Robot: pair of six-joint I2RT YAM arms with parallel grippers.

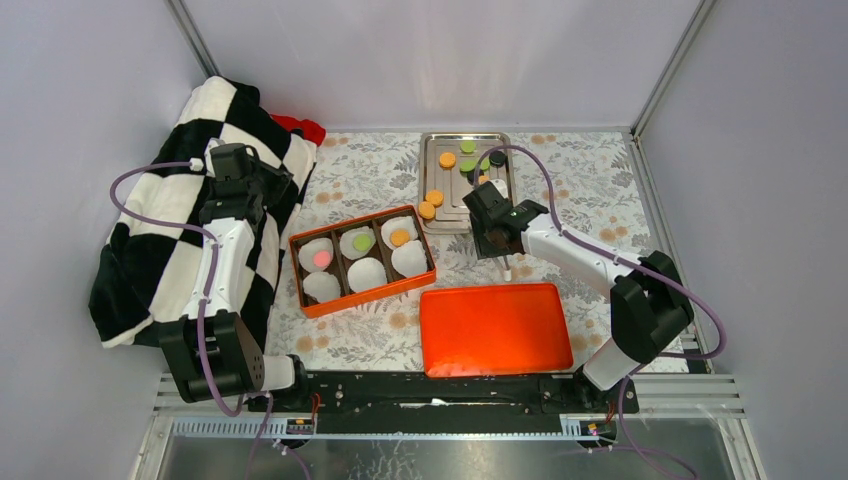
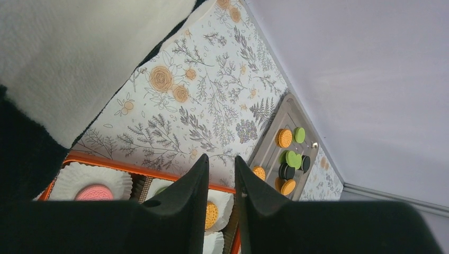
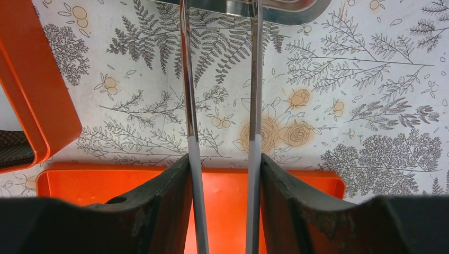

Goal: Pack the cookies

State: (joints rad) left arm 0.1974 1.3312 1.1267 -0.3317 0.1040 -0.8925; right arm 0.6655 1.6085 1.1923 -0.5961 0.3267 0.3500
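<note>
Loose cookies lie on the metal tray at the back: orange, green and black. They also show in the left wrist view. The orange box holds white paper cups, with a pink cookie, a green one and an orange one in three of them. My right gripper is shut on metal tongs, which point at the orange lid. My left gripper hangs over the blanket, shut to a narrow gap and empty.
An orange lid lies flat in front of my right arm. A black and white checked blanket covers the left side, with a red thing behind it. Walls close in the back and sides.
</note>
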